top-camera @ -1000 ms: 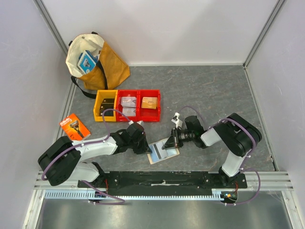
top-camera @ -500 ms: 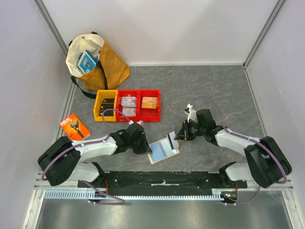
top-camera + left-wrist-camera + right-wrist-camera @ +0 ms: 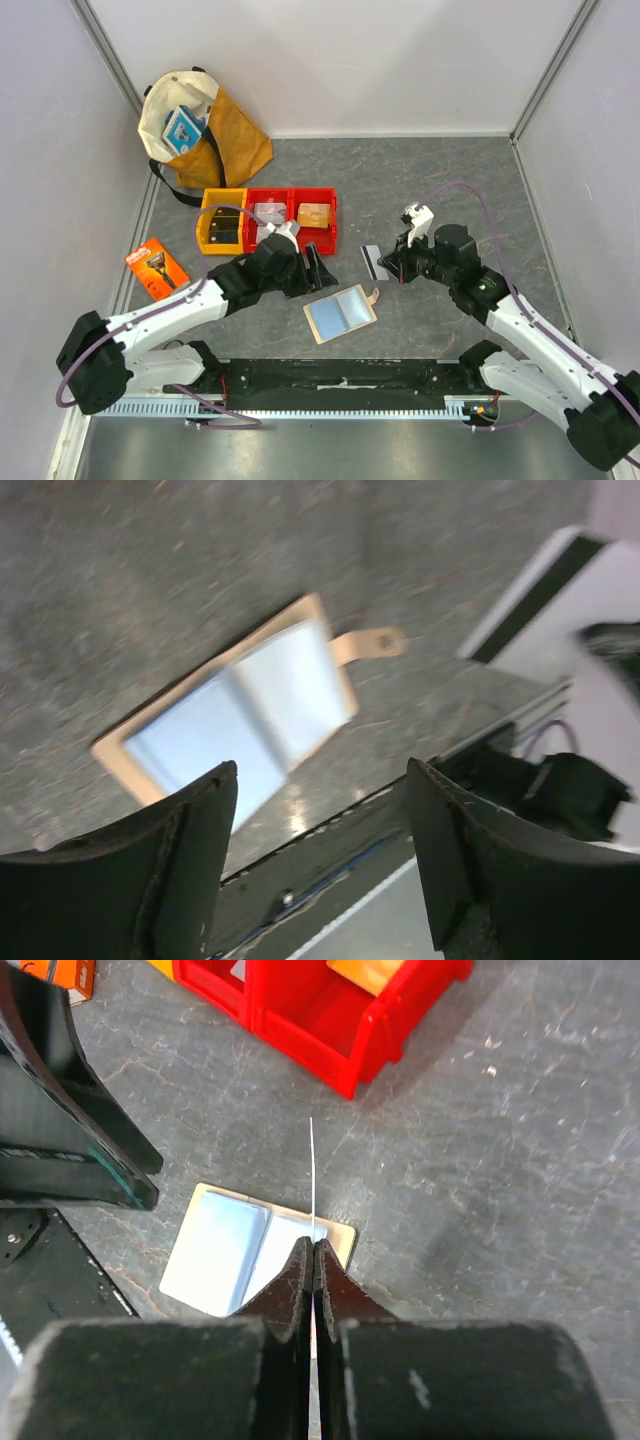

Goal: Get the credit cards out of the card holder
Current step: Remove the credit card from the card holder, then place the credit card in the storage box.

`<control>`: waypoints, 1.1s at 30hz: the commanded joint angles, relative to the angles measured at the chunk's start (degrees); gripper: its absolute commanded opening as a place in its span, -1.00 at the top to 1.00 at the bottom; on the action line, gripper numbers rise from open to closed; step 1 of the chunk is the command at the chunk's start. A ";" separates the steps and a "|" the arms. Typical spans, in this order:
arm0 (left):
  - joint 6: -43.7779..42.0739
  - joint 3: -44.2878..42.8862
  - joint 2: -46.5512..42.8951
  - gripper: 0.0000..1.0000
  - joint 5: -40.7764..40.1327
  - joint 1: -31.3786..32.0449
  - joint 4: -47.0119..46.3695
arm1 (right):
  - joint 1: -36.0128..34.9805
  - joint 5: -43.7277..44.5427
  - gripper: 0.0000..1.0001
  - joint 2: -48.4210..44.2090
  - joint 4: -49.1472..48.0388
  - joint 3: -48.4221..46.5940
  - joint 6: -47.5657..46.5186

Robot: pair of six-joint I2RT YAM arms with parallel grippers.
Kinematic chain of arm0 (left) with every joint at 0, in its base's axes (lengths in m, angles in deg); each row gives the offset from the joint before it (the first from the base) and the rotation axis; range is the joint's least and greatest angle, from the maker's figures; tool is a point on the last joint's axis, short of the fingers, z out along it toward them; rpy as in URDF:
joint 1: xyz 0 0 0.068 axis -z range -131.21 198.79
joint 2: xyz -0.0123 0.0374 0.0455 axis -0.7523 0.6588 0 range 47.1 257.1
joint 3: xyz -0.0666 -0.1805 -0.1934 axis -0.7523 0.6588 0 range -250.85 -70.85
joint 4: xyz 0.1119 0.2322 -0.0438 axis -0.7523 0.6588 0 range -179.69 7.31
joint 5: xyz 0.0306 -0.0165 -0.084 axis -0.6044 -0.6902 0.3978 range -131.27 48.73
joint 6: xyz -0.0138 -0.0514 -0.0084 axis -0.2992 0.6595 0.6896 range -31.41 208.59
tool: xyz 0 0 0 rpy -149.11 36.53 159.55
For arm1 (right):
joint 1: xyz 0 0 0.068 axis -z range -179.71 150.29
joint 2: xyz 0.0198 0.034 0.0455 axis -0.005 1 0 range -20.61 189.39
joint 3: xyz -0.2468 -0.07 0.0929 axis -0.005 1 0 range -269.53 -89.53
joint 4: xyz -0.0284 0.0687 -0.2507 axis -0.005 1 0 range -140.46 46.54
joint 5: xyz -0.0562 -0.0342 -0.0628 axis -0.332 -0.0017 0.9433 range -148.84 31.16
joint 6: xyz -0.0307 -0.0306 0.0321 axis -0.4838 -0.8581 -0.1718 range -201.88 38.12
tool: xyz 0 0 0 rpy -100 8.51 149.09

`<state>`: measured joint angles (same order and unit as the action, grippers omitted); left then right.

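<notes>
right gripper (image 3: 314,1248) pinched tight on a credit card (image 3: 311,1175), grey with a dark stripe, sticking out edge-on past the fingertips. card holder (image 3: 225,1250) lies open flat on the table (image 3: 450,190) just below, sleeves up. left gripper (image 3: 320,770) spread wide, empty, card holder under it, not touching. red bins (image 3: 290,218) beyond.

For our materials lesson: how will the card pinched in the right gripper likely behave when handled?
Edge-on, the card looks very thin yet stands straight out of the right gripper, so probably stiff and light. Pinched at one end only, it could slip or pivot.
</notes>
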<state>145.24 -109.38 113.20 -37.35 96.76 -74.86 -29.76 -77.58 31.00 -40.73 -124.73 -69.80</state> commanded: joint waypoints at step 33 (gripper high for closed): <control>15.78 -7.88 0.51 0.01 2.58 -0.24 -13.95 | -48.35 61.01 1.00 6.48 -11.49 -3.65 -33.96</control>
<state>158.37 -117.07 112.61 -37.76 96.65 -84.54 -76.51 -21.10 36.09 -48.35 -127.07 -101.45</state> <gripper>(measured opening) 0.555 0.007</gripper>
